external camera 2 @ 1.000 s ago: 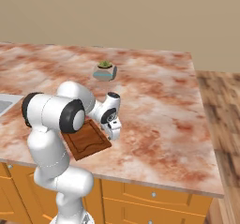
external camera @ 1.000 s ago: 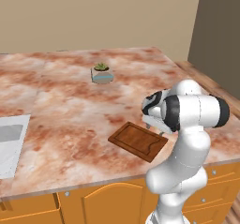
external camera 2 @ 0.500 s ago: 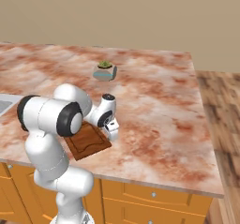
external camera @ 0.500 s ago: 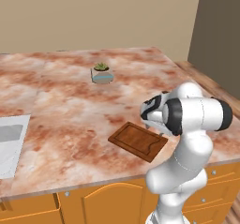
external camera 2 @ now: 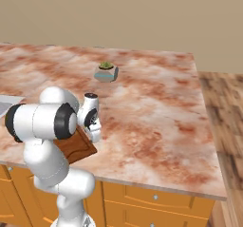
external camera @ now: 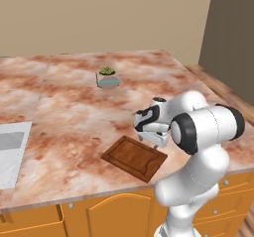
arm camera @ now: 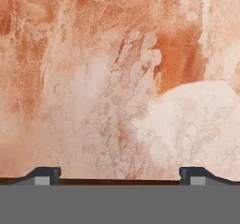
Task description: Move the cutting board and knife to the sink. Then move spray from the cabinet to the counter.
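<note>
Hand view: end effector (arm camera: 120, 174) wider (marginally)

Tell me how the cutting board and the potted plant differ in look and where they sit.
The cutting board is flat, dark brown and rectangular; the potted plant is small and upright, a pale pot with green leaves. The cutting board lies near the counter's front edge beside the arm; the potted plant stands farther back. Both rest on the counter.

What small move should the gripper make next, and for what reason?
Probably keep moving the cutting board left, toward the sink. The gripper has the board's dark edge between the fingertips. The board is already moving along with the gripper.
</note>
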